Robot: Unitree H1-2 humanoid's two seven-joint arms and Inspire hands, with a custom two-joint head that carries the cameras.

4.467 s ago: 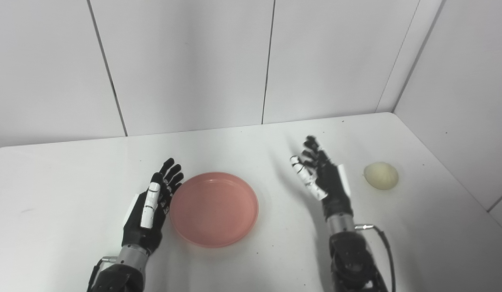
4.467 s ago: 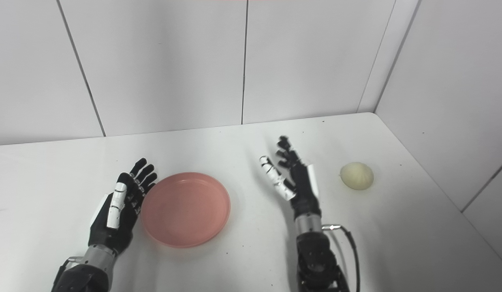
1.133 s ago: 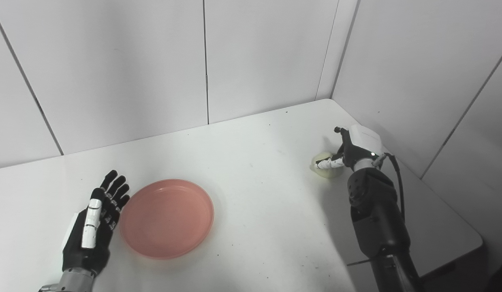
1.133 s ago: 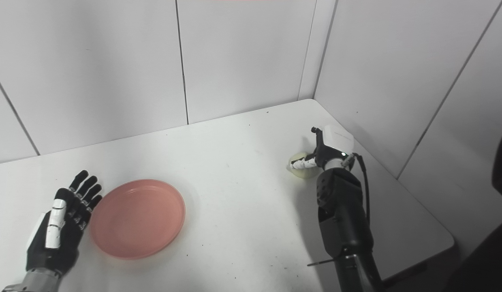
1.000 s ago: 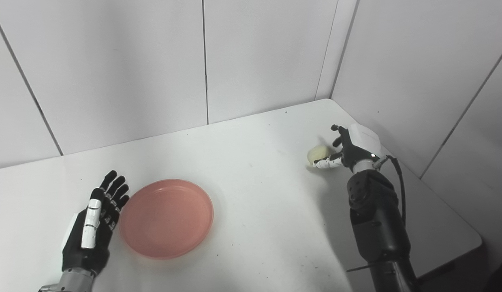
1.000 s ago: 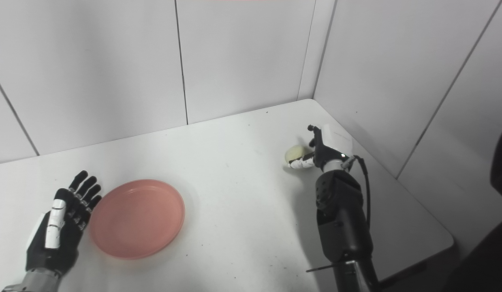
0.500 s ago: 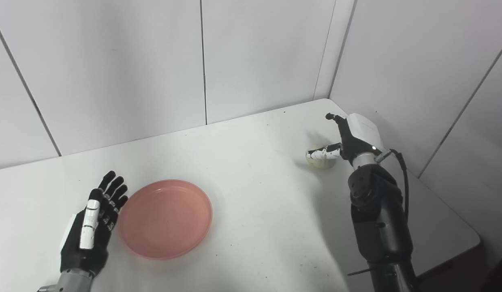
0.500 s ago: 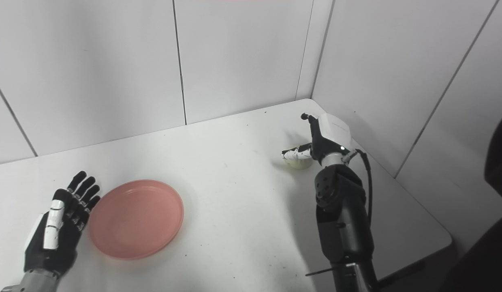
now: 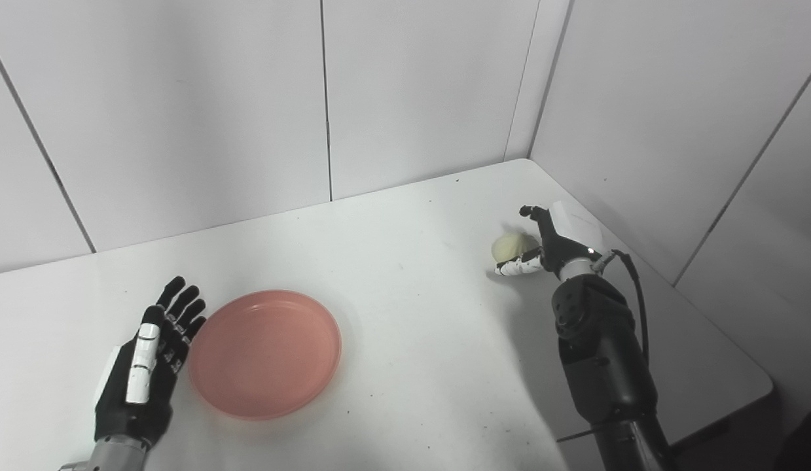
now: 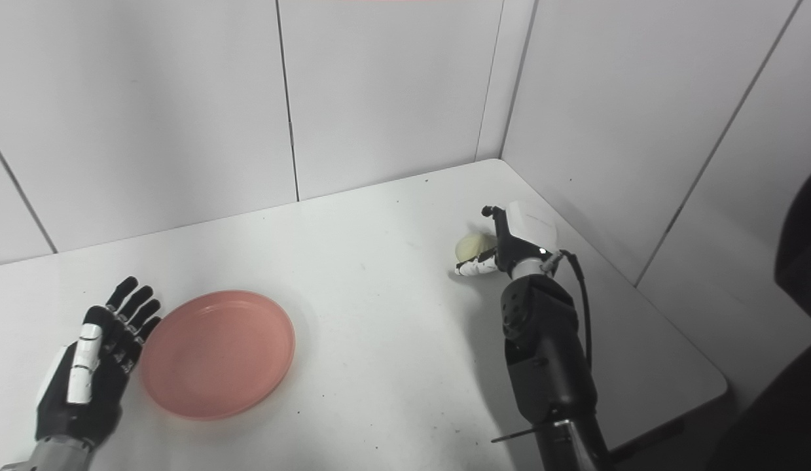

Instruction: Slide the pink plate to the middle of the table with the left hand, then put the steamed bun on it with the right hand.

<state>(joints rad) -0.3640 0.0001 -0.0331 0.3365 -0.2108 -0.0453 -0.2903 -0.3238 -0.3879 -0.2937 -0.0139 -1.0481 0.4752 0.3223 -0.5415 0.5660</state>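
Both differ: right hand pinches steamed bun; left hand lies spread beside pink plate.

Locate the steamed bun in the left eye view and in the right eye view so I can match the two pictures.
Left eye view: the steamed bun sits right of centre, against the right hand.
Right eye view: the same bun appears a little further left, again at that hand.
Shared landmark: the pink plate, lower left in both.
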